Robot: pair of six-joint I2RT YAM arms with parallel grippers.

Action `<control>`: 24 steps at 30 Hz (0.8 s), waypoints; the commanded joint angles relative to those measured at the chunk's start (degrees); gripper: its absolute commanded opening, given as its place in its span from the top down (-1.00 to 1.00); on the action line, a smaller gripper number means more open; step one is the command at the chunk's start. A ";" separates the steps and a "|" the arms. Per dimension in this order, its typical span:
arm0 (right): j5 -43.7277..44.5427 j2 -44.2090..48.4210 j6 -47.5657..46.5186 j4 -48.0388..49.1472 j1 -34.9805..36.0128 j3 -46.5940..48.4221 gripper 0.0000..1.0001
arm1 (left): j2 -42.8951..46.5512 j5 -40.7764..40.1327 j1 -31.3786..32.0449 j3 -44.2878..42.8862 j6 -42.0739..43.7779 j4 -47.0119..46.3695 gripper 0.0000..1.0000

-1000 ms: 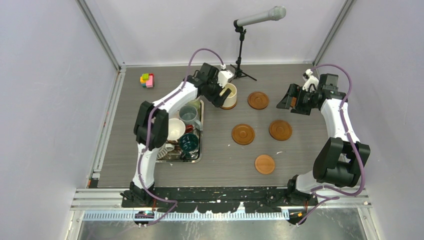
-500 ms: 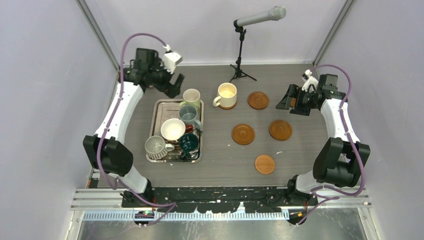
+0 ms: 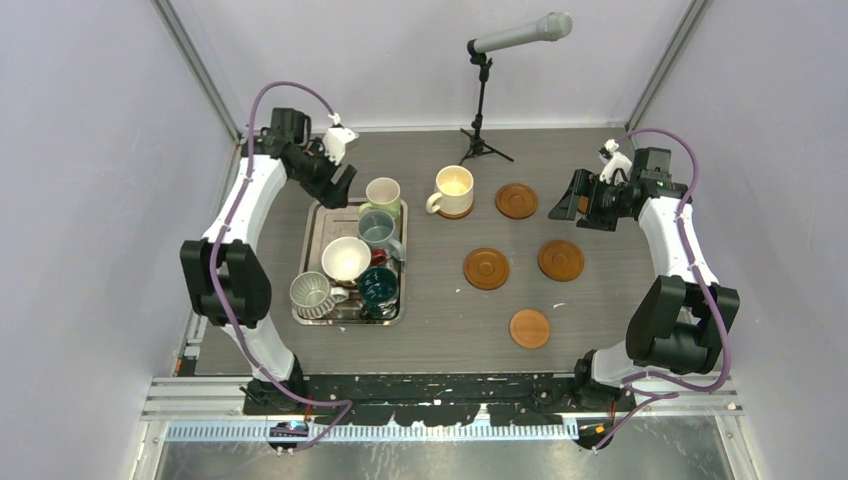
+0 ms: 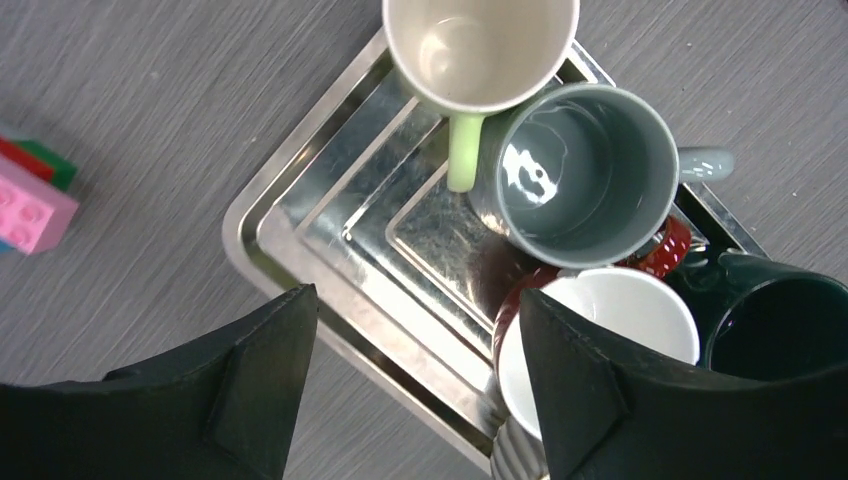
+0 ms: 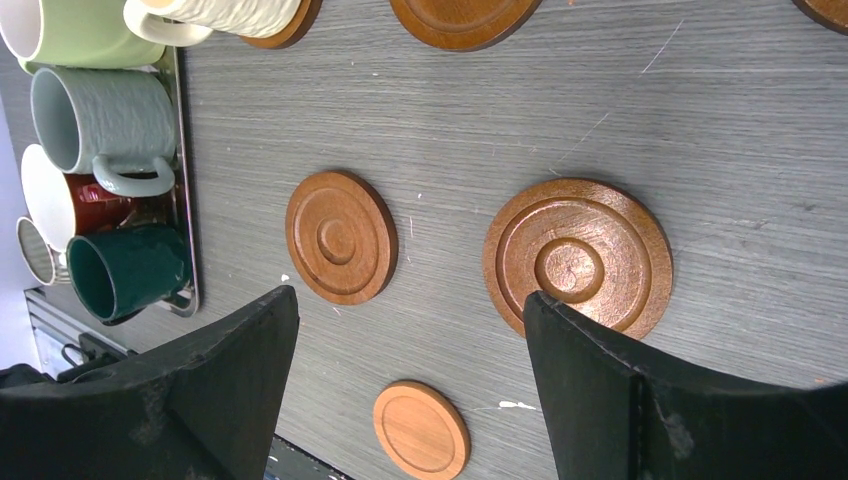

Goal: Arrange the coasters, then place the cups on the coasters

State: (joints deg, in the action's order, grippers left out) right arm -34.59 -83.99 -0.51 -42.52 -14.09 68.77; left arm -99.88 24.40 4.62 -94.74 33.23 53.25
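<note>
Nearest the bases, five bare coasters (image 3: pixel 529 328) are spread on the right, none bearing a cup. To their left, five cups (image 3: pixel 346 258) are crowded in the steel tray (image 3: pixel 322 222). The pale green cup (image 3: pixel 383 194) is stood upright at the tray's far end, its handle turned toward the grey-blue cup (image 3: pixel 377 228). The left gripper (image 4: pixel 412 297) is held just left of it, jaws spread wide and empty, so this arm is judged the nearer. Farther right, the cream cup (image 3: pixel 453 186) is seated on a coaster, and the right gripper (image 5: pixel 408 298) is held wide and empty.
</note>
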 commanded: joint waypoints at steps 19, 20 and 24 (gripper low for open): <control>0.92 1.67 -0.89 -0.37 0.13 1.20 -0.74 | -12.00 0.03 4.87 -2.96 -3.89 -9.71 -0.07; 0.93 1.64 -0.89 -0.37 0.05 1.21 -0.73 | -12.38 -0.35 4.87 -3.18 -3.90 -9.88 -0.04; 0.97 1.46 -0.89 -0.42 0.16 1.27 -0.74 | -13.19 -0.85 4.88 -3.79 -3.97 -10.04 0.07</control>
State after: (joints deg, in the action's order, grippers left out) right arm -33.71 -83.99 -0.71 -42.57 -14.09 68.77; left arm -112.77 24.12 9.58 -95.92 29.80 45.63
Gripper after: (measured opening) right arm 0.869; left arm 0.486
